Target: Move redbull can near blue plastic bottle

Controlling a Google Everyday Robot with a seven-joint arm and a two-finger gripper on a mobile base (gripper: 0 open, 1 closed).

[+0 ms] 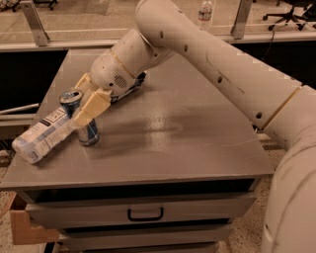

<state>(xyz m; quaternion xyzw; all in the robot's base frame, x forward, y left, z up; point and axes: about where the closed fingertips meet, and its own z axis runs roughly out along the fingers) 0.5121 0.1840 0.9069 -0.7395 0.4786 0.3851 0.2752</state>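
Observation:
The redbull can [88,132], blue and silver with a silver top, stands upright on the grey table [177,143] near its left edge. The blue plastic bottle [43,137], clear with a white and dark-blue label, lies on its side right against the can's left. My gripper [83,105] reaches down from the upper right. Its tan fingers [92,107] sit on either side of the can's upper half and are opening.
A crinkled dark-blue snack bag [132,87] lies on the table behind my wrist. My large white arm [222,69] spans the table's right side. Drawers [145,213] sit below the front edge. A small clear bottle [204,11] stands far behind.

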